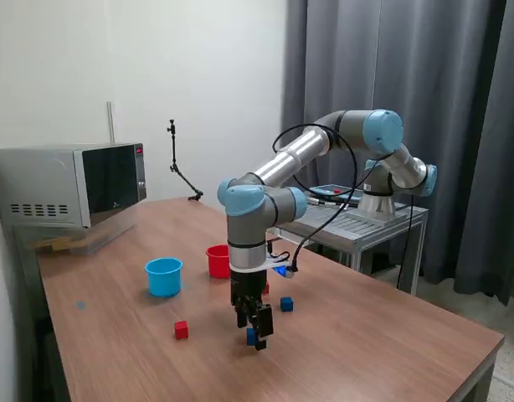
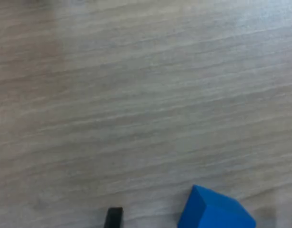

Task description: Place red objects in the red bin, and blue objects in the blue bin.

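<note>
Nearest cube: dark blue cube (image 2: pixel 215 210), solid, sharp-edged, matte, seen tilted at the frame edge in the wrist view; in the exterior view it sat on the table right at the pincer tips (image 1: pixel 251 337).
Table: wood-grain top (image 2: pixel 136 95), smooth, brown, rectangular.
Pincer: gripper (image 1: pixel 255 333) pointed down, black fingers; one dark fingertip (image 2: pixel 114 216) showed to one side of the cube and a sliver of another at the far frame edge, so the jaws stood apart with the cube between them; contact with the cube could not be told.
Pincer opening: wider than the cube, clearly parted.
Second blue cube: small dark blue cube (image 1: pixel 286 304) on the table, near the pincer, toward the exterior view's right, apart from it.
Red cube: tiny solid red cube (image 1: pixel 182 330) on the table, toward the exterior view's left of the pincer, well apart.
Other red cube: small red patch (image 1: pixel 265 289) behind the wrist, mostly hidden, hard to tell.
Red cup: round red plastic cup (image 1: pixel 218 261), slightly tapered, upright, behind the arm.
Blue cup: round light blue plastic cup (image 1: pixel 163 276), rimmed, upright, beside the red cup toward the exterior view's left, not touching.
Arm: grey tubes with light blue joint caps (image 1: pixel 261 201), black cable looped alongside.
Microwave: silver box with dark door (image 1: pixel 73 184), at the table's far left corner in the exterior view.
</note>
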Robot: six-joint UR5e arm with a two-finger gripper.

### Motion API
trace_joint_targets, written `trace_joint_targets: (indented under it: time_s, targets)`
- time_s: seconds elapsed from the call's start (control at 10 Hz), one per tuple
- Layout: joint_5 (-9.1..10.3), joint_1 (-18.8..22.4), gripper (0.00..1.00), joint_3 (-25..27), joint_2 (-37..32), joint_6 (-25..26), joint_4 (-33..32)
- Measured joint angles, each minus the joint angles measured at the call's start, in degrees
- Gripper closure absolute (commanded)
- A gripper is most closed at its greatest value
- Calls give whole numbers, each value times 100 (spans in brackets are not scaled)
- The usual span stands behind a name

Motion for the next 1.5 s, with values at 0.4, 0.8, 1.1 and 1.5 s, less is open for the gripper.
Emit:
trace_joint_targets:
  time_s: [0.4,0.8,1.1,1.5]
  targets:
    - [-1,5,0,-11,-5,24,6]
    - [-1,6,100,-19,-5,35,7]
    - [-1,6,100,-17,-7,36,14]
    - [0,4,100,-2,-10,36,29]
